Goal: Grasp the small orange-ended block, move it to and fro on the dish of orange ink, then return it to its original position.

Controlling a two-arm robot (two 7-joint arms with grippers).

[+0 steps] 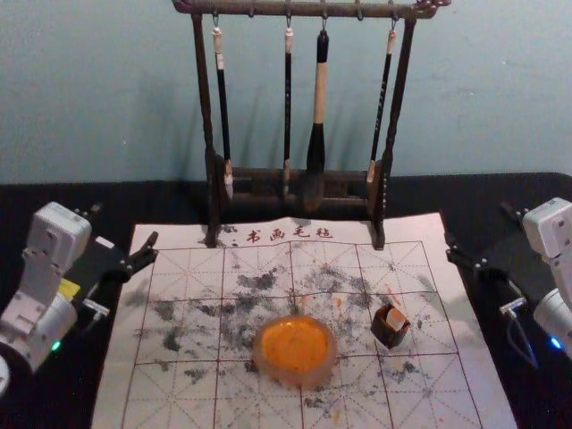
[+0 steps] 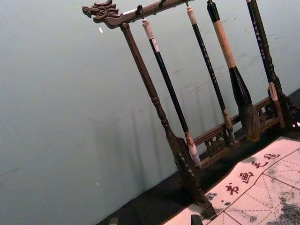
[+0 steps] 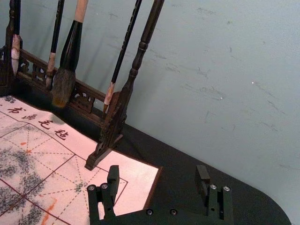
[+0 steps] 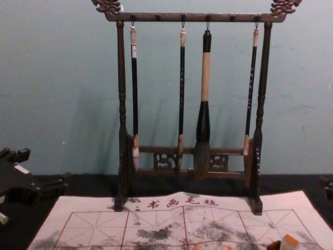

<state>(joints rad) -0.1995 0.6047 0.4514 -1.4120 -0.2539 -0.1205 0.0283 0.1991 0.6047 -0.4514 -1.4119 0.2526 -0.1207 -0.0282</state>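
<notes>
My left gripper [image 1: 124, 225] is held open beside the mat's left edge, and its fingertips also show in the left wrist view [image 2: 154, 220]. Off the mat's right edge, my right gripper [image 1: 477, 223] is open too, nothing between its fingers in the right wrist view [image 3: 157, 176]. The small orange-ended block [image 1: 396, 318] stands tilted in a small dark square holder [image 1: 388, 335] on the mat's right part; in the chest view the block's orange end [image 4: 290, 240] rises at the bottom edge. A round dish of orange ink [image 1: 296, 347] lies left of the holder. Both grippers are well apart from these.
The ink-stained white mat [image 1: 179, 393] covers the middle of the black table [image 1: 54, 197]. At its back edge stands a dark wooden rack [image 1: 386, 183] with several brushes hanging, the thickest brush [image 1: 316, 143] among them. A wall rises behind.
</notes>
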